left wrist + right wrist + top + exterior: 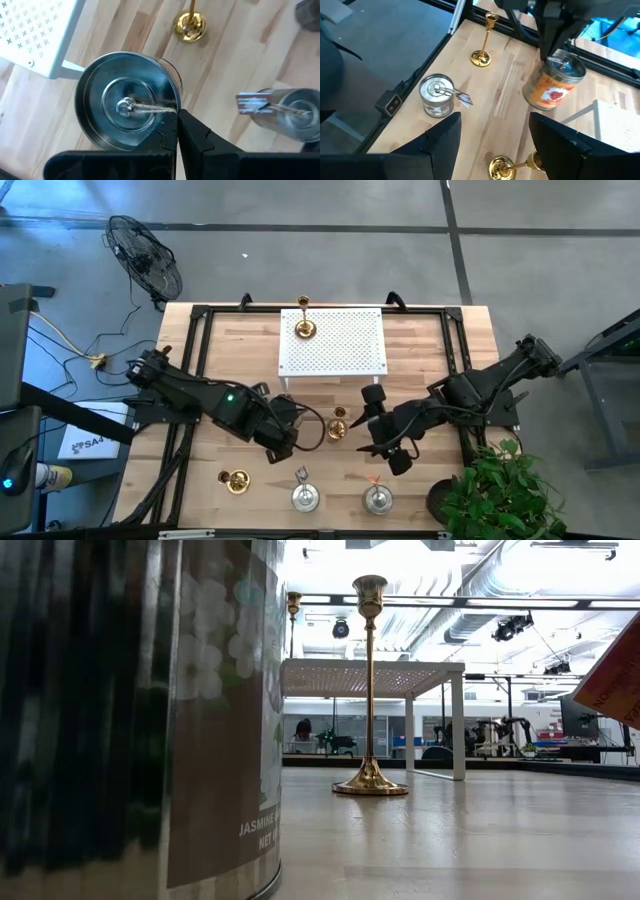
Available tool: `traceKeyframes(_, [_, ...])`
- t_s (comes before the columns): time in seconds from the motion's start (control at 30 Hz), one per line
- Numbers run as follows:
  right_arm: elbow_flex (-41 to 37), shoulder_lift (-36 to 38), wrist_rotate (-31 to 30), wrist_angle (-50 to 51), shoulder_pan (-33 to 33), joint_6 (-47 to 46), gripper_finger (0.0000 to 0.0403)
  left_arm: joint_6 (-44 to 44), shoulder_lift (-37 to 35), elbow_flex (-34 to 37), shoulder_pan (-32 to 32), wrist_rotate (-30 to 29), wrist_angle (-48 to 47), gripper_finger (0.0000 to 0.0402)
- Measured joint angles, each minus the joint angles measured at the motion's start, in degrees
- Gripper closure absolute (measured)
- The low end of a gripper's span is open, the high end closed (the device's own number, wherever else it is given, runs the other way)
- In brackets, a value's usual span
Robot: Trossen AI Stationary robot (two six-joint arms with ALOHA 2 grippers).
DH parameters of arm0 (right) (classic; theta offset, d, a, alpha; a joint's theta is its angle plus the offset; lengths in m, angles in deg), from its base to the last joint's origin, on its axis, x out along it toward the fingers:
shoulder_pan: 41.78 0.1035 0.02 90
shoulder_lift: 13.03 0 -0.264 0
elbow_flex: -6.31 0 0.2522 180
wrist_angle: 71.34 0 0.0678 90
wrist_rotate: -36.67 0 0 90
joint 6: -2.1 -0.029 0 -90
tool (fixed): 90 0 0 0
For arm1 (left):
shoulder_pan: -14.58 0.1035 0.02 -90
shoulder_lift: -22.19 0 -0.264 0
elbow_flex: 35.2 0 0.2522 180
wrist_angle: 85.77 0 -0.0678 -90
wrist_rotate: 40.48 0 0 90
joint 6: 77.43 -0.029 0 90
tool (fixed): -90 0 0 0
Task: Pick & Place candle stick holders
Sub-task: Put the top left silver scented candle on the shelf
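Currently I count one holder that looks placed: a gold holder on the rack (305,328), standing near a corner of the white perforated rack (345,345), well beyond both claws. I take the rack as the drop-off, though that is my guess.

My left claw (177,115) is clenched on the held silvery tin (127,100), pinching it at the top where the wick meets the rim. From the right wrist view the tin hangs tilted under that claw, clear of the table (440,340), and shows an orange label.

My right claw (496,122) is released and grasps nothing. Its fingers stand wide apart, with the middle gold holder (338,425) just in front of it, between the two claws.

Still on the table on the near side of the claws, well apart from them, are the far gold holder (237,480) and two silvery tins (305,498), standing side by side.

So by my reading one of six is done, one is in hand, and four wait untouched. Most of the job remains.
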Motion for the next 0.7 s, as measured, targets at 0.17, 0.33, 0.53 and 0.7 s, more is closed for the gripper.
traceKeyframes(0.17, [0.0,0.0,-2.6,0.3,0.0,-3.1,0.0169,0.0,0.0,-1.0,0.1,-0.4,-1.5,0.0401])
traceKeyframes(0.33, [0.0,-0.6,-11.7,1.9,0.9,-4.3,0.0155,0.0,0.0,-1.0,0.1,-0.5,-1.8,0.0401])
traceKeyframes(0.53, [0.0,-1.8,-15.8,2.2,1.1,-5.2,0.013,0.2,0.0,-1.0,0.1,-0.5,-2.0,0.0401])
traceKeyframes(0.7, [0.0,-2.7,-26.3,2.7,1.0,-7.7,0.0115,0.2,0.0,-1.0,0.1,-0.4,-2.1,0.0401])
